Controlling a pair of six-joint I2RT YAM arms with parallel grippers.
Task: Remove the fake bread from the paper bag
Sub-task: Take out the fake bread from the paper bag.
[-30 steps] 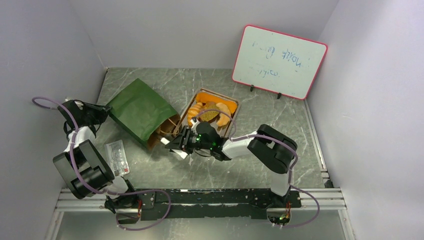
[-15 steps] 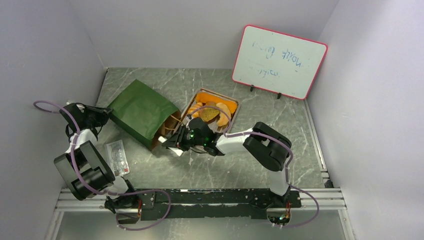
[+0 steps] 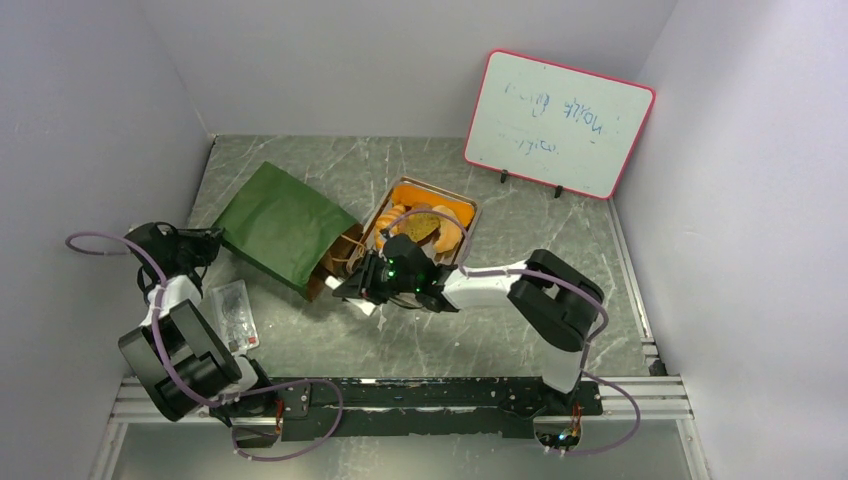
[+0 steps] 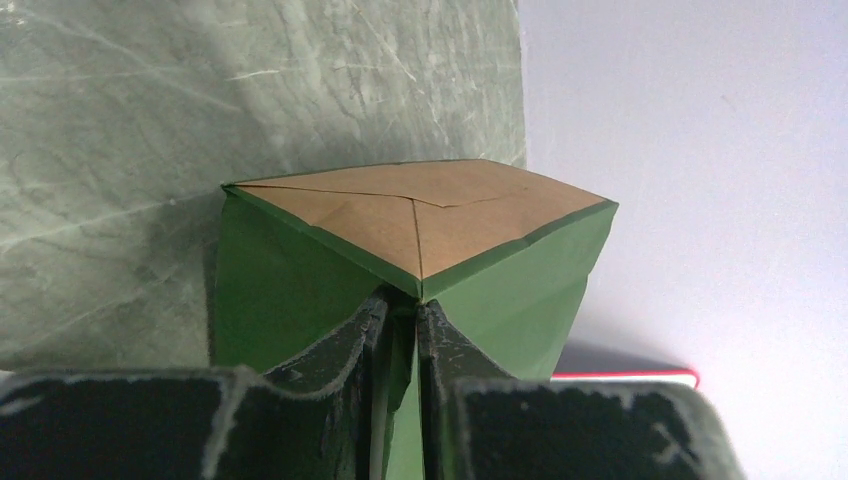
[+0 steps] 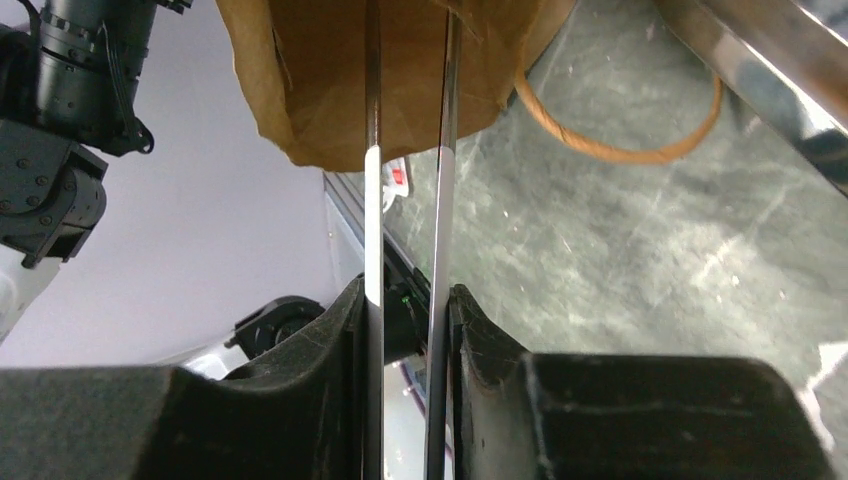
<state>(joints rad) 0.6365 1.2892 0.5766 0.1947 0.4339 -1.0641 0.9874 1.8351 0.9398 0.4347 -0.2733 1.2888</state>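
The paper bag (image 3: pixel 285 225) has shifted slightly; the whiteboard (image 3: pixel 556 125) scrawl is unreadable.

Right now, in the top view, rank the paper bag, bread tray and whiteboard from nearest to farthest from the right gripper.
From the right gripper, holding tongs:
1. paper bag, mouth just beside it.
2. tray, just behind it.
3. whiteboard, far back right.

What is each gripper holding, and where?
Left gripper pinches the paper bag at its bottom fold; right gripper clamps metal tongs across both arms.
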